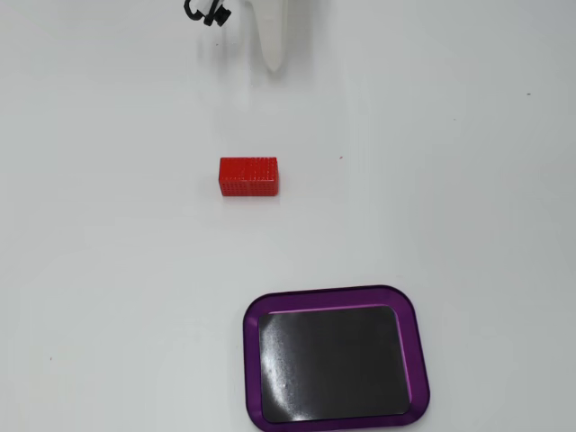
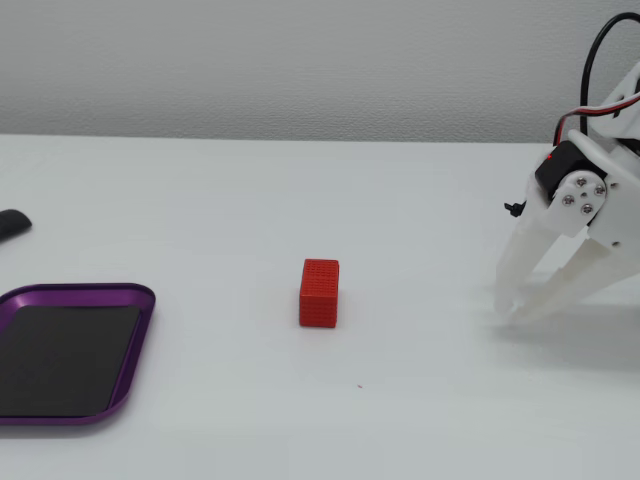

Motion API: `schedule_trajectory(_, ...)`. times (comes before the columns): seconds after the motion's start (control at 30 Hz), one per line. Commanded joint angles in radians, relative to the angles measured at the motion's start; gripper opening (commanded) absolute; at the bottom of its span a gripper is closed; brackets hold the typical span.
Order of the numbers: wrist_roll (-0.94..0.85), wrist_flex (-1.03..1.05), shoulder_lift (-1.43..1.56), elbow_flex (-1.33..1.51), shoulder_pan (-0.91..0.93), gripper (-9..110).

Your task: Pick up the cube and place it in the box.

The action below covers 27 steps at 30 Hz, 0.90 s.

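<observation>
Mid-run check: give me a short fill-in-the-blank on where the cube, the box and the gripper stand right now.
1. The red cube lies on the ____, not in the box.
2. The purple box holds ____ on its black floor.
3. The gripper holds ____; its white fingers taper to tips close together near the table.
4. The cube's colour is ____.

Missing words: table; nothing; nothing; red.

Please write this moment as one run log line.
white two-finger gripper: empty, tips near table | small red rectangular block: on table, untouched | purple-rimmed black tray: empty
</observation>
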Motion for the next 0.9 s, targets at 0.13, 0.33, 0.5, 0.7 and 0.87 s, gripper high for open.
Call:
schedule_trajectory(0.13, 0.133, -0.044, 0.114, -0.002, 0.0, 0)
schedule_trajectory(0.33, 0.133, -0.051, 0.114, -0.002, 0.0, 0)
schedule_trajectory(0.5, 0.132, -0.212, 0.11, -0.074, 0.0, 0)
schedule_trajectory(0.7, 0.132, -0.322, 0.104, -0.296, 0.0, 0)
schedule_trajectory(0.87, 0.124, -0.259, 0.067, -0.466, 0.002, 4)
